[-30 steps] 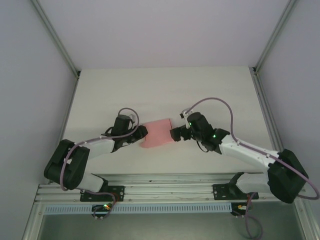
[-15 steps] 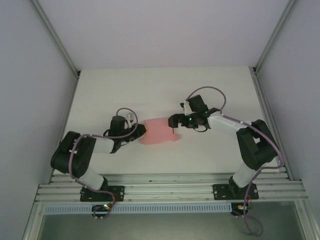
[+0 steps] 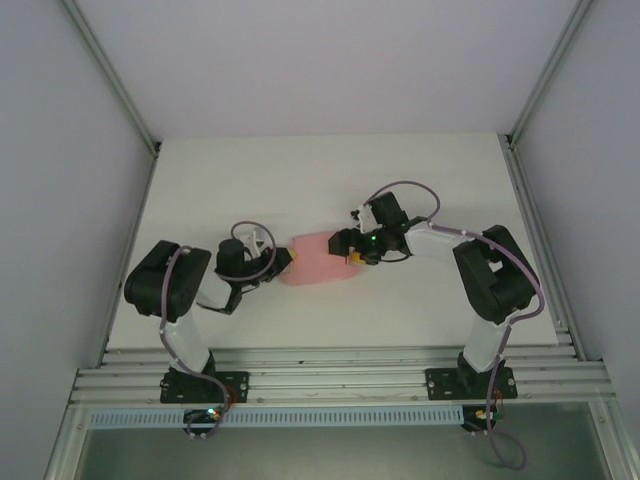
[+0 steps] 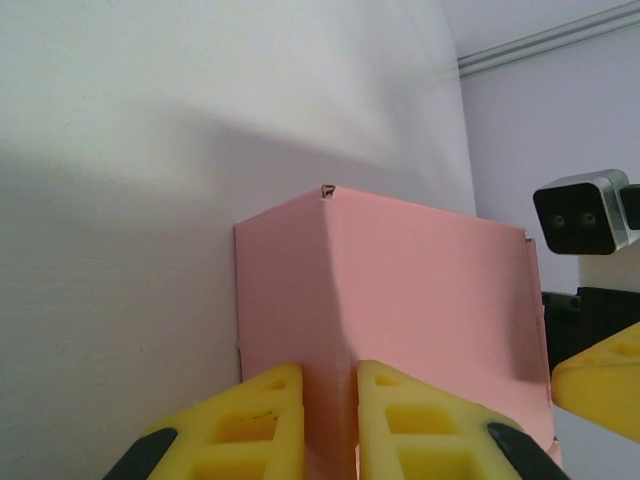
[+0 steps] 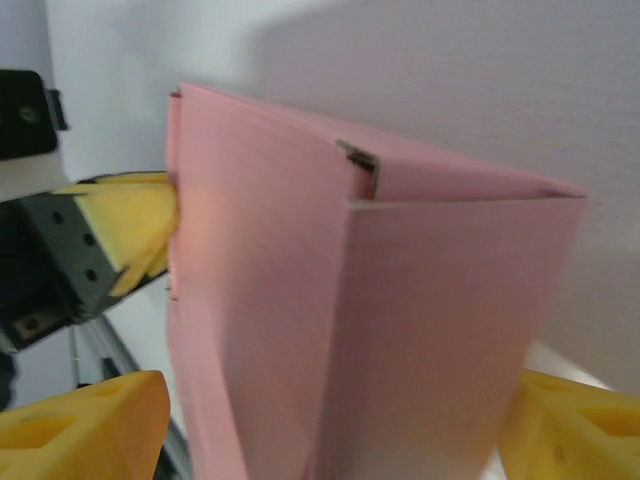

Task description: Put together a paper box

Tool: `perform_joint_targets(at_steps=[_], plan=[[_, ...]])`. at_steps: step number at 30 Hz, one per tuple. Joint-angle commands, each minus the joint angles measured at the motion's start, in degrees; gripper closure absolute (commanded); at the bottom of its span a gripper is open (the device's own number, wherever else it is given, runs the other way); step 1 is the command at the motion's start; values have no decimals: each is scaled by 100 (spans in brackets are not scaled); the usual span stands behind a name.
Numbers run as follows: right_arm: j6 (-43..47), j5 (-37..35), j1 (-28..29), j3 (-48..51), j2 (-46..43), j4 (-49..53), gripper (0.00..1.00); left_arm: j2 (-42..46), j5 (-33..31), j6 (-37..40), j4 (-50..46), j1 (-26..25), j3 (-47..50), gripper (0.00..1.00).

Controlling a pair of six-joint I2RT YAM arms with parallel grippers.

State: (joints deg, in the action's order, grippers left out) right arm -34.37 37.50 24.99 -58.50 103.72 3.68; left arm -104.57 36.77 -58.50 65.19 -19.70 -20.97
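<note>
The pink paper box (image 3: 320,259) lies mid-table between both grippers. My left gripper (image 3: 284,259) is at its left end; in the left wrist view the gripper (image 4: 330,425) is shut on a folded corner edge of the paper box (image 4: 420,290), card pinched between the yellow fingers (image 4: 250,430). My right gripper (image 3: 350,251) is at the box's right end. In the right wrist view that gripper (image 5: 330,435) stands open and wide, straddling the paper box (image 5: 400,320). A thin gap shows at its left finger (image 5: 90,430); its right finger (image 5: 585,430) is at the box's side.
The white table (image 3: 330,170) is walled on three sides, with aluminium rails (image 3: 340,380) along the near edge. The right wrist's camera (image 4: 585,215) sits close behind the box, and the left gripper's finger (image 5: 130,225) pokes in at the box's far end.
The right gripper came left onto the box's right end and its jaws narrowed around it. The left gripper tightened on the left edge. Both arms' elbows swung up-table.
</note>
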Motion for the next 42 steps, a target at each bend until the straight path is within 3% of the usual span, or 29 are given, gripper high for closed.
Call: perform_joint_targets(at_steps=[1, 5, 9, 13, 14, 16, 20, 23, 25, 31, 37, 42], plan=[[-281, 572, 12, -12, 49, -497, 28, -242, 102, -278, 330, 45, 111, 85], [-253, 403, -26, 148, -218, -488, 47, -106, 103, -204, 216, 46, 59, 81], [-333, 364, -69, 327, -468, -614, 55, 265, 102, 22, -275, 35, -108, 75], [-442, 393, -77, 422, -692, -728, 55, 799, 102, 491, -1110, -24, -376, 50], [-485, 383, -92, 447, -749, -718, 55, 947, 102, 621, -1325, -41, -432, 37], [-594, 366, -153, 512, -857, -746, 55, 1305, 17, 986, -1819, -62, -535, 1], [-1035, 535, -406, 631, -994, -730, 57, 2327, -786, 2296, -3594, -339, -903, 0], [-1415, 697, -645, 627, -991, -521, 57, 2998, -2752, 3933, -5649, -1266, -1632, 0], [-1815, 890, -820, 585, -921, -286, 59, 3213, -3791, 4941, -6324, -1905, -2034, 0], [-2513, 2208, -1264, 43, -330, 859, 69, 3226, -3908, 6742, -6521, -2686, -2300, 0], [-2806, 2525, -1446, 24, -563, 1220, 68, 2777, -5688, 8465, -6487, -3775, -2526, 0], [-2667, 2704, -1512, 56, -666, 1787, 68, 2384, -6097, 9094, -6183, -3861, -2655, 0]])
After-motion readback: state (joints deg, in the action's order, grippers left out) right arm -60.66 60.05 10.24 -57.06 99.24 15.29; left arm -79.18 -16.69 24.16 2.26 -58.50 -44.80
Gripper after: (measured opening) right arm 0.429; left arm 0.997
